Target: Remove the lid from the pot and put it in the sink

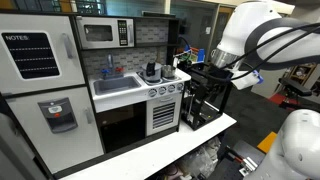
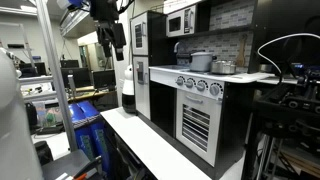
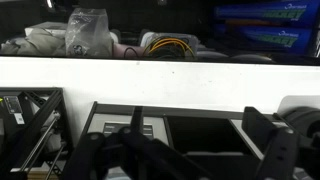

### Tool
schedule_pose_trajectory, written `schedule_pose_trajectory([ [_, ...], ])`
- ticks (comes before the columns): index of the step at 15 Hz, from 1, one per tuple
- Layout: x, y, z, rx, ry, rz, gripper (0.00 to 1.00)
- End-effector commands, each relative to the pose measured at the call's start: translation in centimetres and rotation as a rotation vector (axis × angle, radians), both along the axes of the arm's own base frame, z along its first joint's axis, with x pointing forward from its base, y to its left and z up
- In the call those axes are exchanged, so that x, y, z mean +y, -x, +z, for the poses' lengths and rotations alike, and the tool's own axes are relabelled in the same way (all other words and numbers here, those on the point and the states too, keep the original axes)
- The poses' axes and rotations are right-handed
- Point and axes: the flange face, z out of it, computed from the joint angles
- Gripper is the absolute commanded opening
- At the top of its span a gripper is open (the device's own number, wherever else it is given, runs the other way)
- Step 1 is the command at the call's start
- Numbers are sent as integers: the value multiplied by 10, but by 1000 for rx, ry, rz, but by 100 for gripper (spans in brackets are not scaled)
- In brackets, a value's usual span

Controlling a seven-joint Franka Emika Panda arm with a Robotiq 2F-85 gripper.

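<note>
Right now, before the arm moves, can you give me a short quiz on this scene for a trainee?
1. True or false: the lid lies in the sink.
2. Where does the pot stand? A) on the stove top B) inside the microwave C) on the floor
3. Fill in: the gripper hangs away from the pot, and it is ___.

Key
1. False: the lid sits on the pot, not in the sink.
2. A.
3. Open: the wrist view shows its fingers apart and holding nothing.
</note>
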Motion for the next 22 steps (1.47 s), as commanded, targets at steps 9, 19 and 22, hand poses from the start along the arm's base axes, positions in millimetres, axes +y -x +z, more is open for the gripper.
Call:
schedule_pose_trajectory([
  [9,0,0,1,1,0,0,100],
  [19,-53,-46,41,-82,71,-117,100],
  [22,-67,-74,61,-145,99,-158,100],
])
